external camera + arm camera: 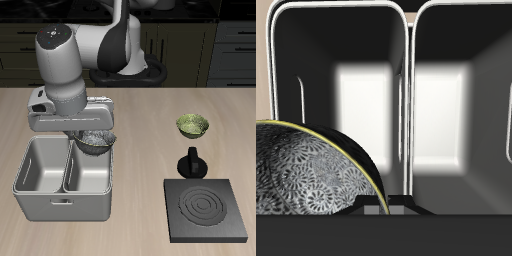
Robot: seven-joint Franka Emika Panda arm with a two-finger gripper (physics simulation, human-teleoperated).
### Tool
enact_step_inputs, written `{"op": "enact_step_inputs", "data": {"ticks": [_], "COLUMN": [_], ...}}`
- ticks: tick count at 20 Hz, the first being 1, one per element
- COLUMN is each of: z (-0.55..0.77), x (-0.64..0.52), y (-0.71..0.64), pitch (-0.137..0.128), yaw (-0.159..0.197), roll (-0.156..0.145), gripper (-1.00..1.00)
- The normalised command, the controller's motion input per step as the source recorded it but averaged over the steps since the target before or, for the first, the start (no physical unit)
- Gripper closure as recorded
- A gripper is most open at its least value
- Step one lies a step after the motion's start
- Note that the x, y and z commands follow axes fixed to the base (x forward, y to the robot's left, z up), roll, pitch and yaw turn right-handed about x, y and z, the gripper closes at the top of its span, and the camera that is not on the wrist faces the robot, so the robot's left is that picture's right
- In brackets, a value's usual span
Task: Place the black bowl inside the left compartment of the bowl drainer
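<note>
The black bowl (97,143), dark outside with a pale speckled inside, hangs tilted just above the rim of the grey metal bowl drainer (58,204). It is over the compartment nearer the stove plate. My gripper (86,133) is shut on the bowl's rim. In the wrist view the bowl (306,180) fills the near field. Below it the drainer's middle wall (408,90) divides two deep compartments, both with nothing in them. My gripper's fingertips show at the bottom of the view, at the bowl's rim.
A yellow-green bowl (192,125) sits farther back, well to the right of the drainer. A flat black stove plate (207,210) lies near the table's front edge, with a small black knobbed object (192,163) just behind it.
</note>
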Motion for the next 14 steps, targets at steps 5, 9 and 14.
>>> {"op": "enact_step_inputs", "data": {"ticks": [5, 9, 14], "z": [-0.18, -0.04, 0.03], "x": [0.05, 0.00, -0.02], "y": [-0.05, 0.03, -0.03], "pitch": [0.030, 0.004, -0.001], "yaw": [0.084, 0.009, -0.001], "roll": [-0.116, 0.043, -0.017], "gripper": [1.00, -1.00, -1.00]}}
